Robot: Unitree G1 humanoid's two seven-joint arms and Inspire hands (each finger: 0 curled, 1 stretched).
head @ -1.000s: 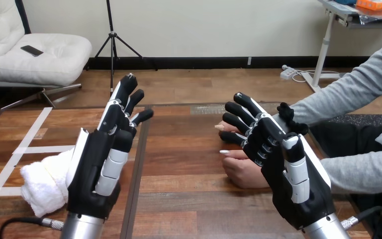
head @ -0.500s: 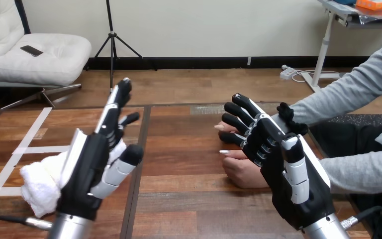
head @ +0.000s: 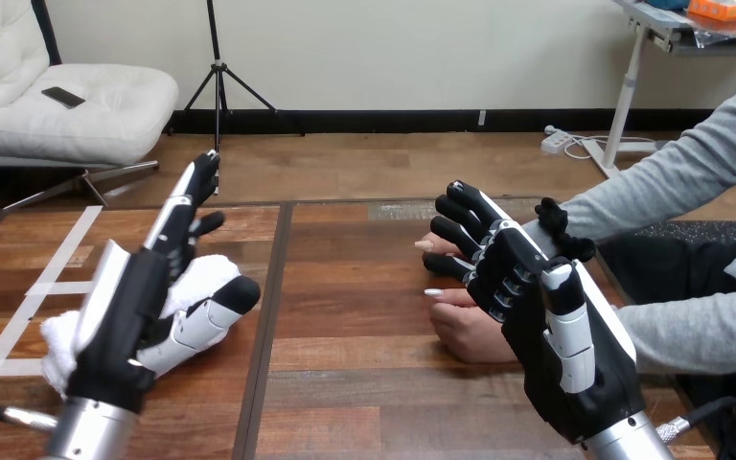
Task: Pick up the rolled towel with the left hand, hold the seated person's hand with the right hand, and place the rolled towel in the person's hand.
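One rolled towel (head: pixel 202 276) below left hand (head: pixel 118 321); right hand (head: pixel 575 369) over person's hand (head: pixel 468 332).

Table (head: pixel 355 287): wood planks with clear grain; I read a smooth, low-sheen finish.
Rolled towel (head: pixel 203 276): white cloth, nubby and matt.
Left hand (head: pixel 120 316): black plastic, satin; white shells glossier.
Right hand (head: pixel 575 359): same hard plastic; I see glints on its shells.
Left forearm (head: pixel 86 433): silver metal, smooth.

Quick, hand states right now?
Left hand: open, straight fingers over the rolled towel.
Right hand: above the person's hand; not gripping it.
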